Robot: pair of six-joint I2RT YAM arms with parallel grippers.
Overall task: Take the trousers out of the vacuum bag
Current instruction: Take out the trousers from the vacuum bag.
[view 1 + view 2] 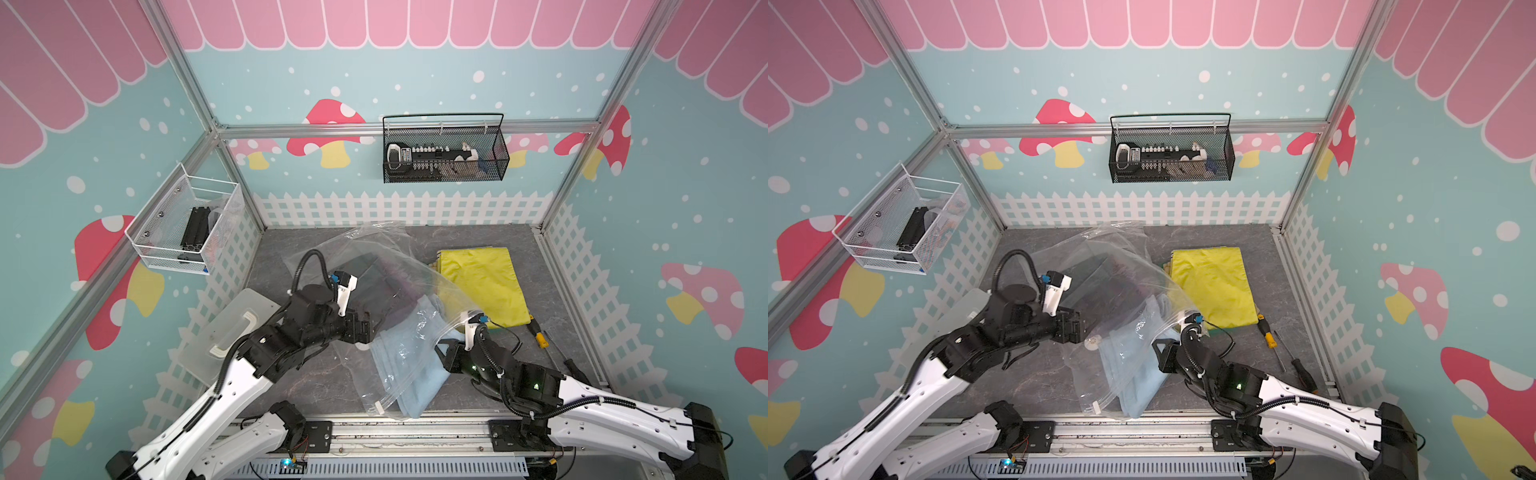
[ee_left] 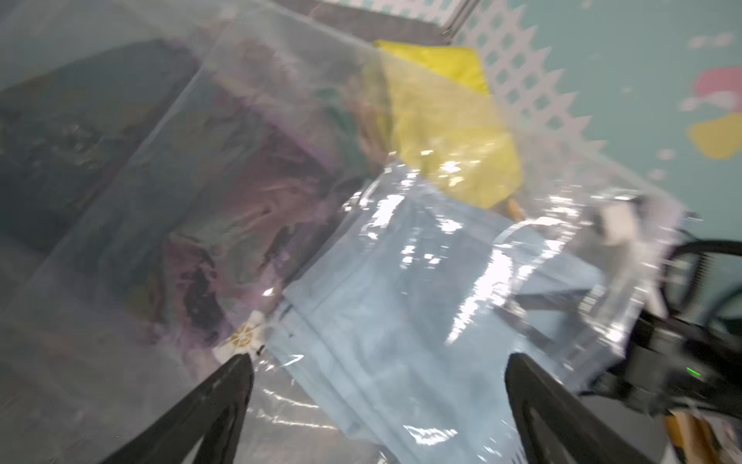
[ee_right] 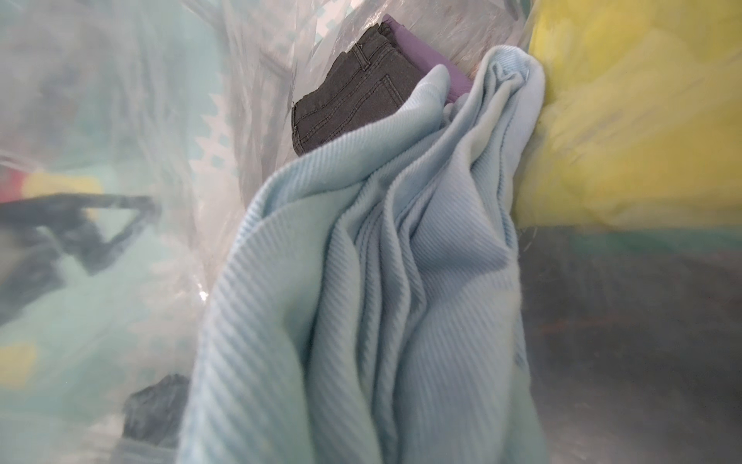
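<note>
Left gripper (image 2: 379,361), jaws wide apart, beside the vacuum bag (image 1: 374,257). Right gripper (image 1: 442,351) clamped on light blue trousers (image 3: 361,281) at the bag's mouth. Dark trousers (image 3: 353,108) and purple trousers (image 3: 421,56) lie inside. Yellow trousers (image 1: 482,286) lie outside on the table (image 1: 544,274).

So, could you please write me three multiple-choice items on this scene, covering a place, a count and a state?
1. Where do the yellow trousers lie?
A. on the table, outside the vacuum bag
B. inside that bag
C. draped over an arm

2. How many screwdrivers lie near the right wall?
A. one
B. two
C. four

3. The left gripper is:
A. shut on the bag
B. shut on trousers
C. open

Answers:
1. A, both top views show the yellow cloth lying mostly bare on the table, not wrapped in plastic.
2. B, one is yellow-handled and one is black-handled.
3. C, the left wrist view shows its fingers wide apart.
</note>
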